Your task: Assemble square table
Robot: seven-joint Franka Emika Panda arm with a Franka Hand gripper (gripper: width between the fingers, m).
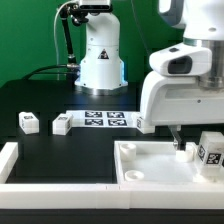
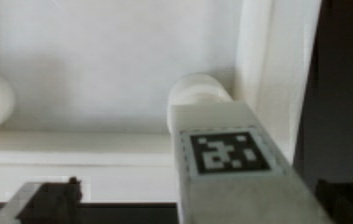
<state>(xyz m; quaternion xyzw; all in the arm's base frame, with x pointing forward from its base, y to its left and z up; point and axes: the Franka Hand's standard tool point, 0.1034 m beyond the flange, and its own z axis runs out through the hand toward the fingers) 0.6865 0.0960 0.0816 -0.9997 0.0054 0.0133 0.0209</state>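
The gripper (image 1: 182, 146) hung over the white plastic square table top (image 1: 150, 170), a tray with a raised rim, its jaws spread wide but not fully and gripping nothing. In the wrist view, a small white tagged leg (image 2: 226, 150) showed between the two dark fingers (image 2: 48, 200), clear of one and close beside the other; whether it touched that one could not be told. Two more small white legs (image 1: 28, 122) (image 1: 62, 124) sat well away from the jaws, beside the marker board (image 1: 105, 119).
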